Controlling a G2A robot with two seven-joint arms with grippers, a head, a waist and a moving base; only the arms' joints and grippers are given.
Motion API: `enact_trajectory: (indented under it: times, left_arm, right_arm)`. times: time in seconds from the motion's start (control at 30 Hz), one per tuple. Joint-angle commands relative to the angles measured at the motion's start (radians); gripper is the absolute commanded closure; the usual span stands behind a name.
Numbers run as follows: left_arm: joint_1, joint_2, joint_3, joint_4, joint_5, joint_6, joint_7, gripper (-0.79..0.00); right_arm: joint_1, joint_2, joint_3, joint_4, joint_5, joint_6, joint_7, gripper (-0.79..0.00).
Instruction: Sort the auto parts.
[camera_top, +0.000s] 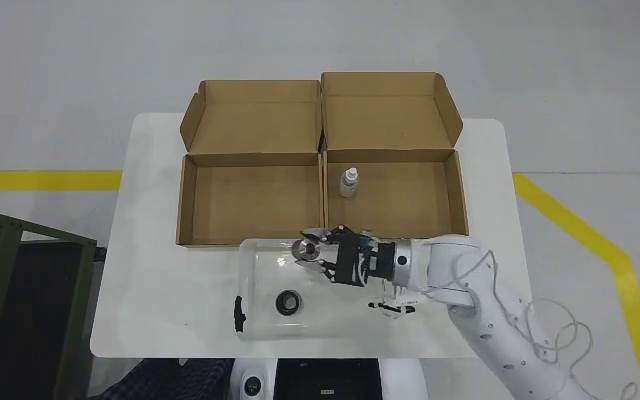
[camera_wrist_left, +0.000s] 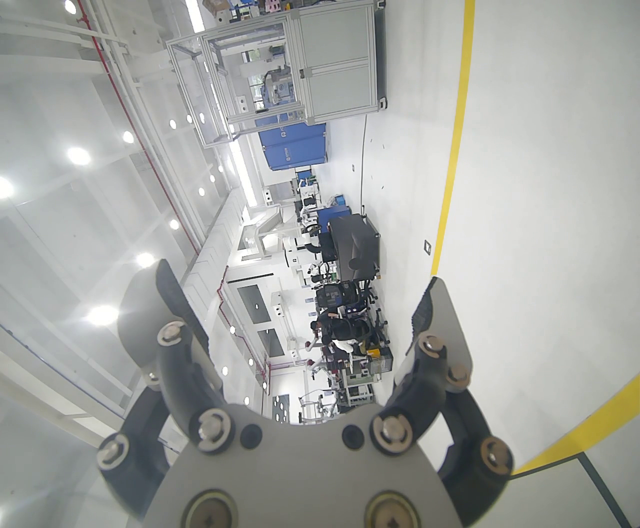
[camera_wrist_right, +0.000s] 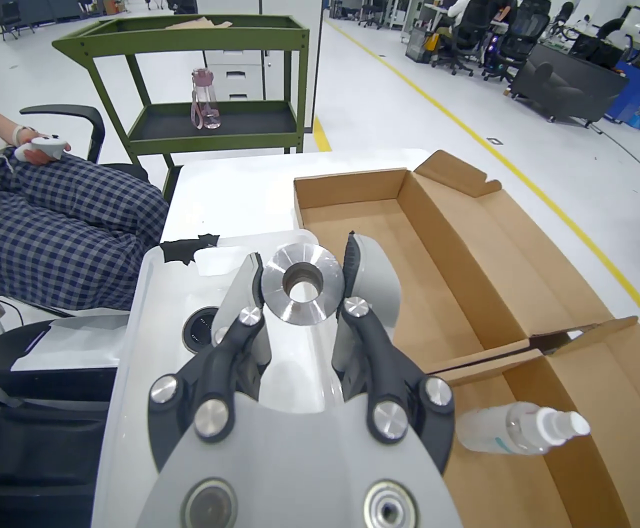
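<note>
My right gripper (camera_wrist_right: 302, 287) is shut on a silver metal ring with a centre hole (camera_wrist_right: 302, 290), holding it above the far edge of the clear plastic tray (camera_top: 262, 315). From above, that gripper (camera_top: 313, 250) and the silver ring (camera_top: 309, 247) sit near the tray's far rim, just in front of the left cardboard box (camera_top: 250, 203). A black bearing ring (camera_top: 289, 300) lies in the tray. A small white spray bottle (camera_top: 348, 181) stands in the right cardboard box (camera_top: 400, 198). My left gripper (camera_wrist_left: 300, 305) is open, pointing out at the hall.
Both boxes have their lids folded back toward the far side of the white table (camera_top: 150, 250). A black scrap (camera_top: 239, 315) lies at the tray's left end. A green cart (camera_wrist_right: 200, 80) and a seated person's legs (camera_wrist_right: 75, 220) are beyond the table's left side.
</note>
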Motion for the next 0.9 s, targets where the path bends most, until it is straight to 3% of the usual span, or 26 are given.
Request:
enact_trajectory:
  times: [0.0, 0.4, 0.87]
  left_arm:
    - [0.0, 0.0, 0.0, 0.0, 0.0, 0.0, 0.0, -0.785]
    - [0.0, 0.0, 0.0, 0.0, 0.0, 0.0, 0.0, -0.785]
    - [0.0, 0.0, 0.0, 0.0, 0.0, 0.0, 0.0, -0.785]
  right_arm:
    - [-0.013, 0.005, 0.027, -0.007, 0.01, -0.004, -0.014, 0.0]
    - [-0.083, 0.026, 0.148, -0.038, 0.067, -0.022, -0.081, 0.0]
    - [-0.104, 0.033, 0.185, -0.011, 0.118, -0.029, -0.143, 0.0]
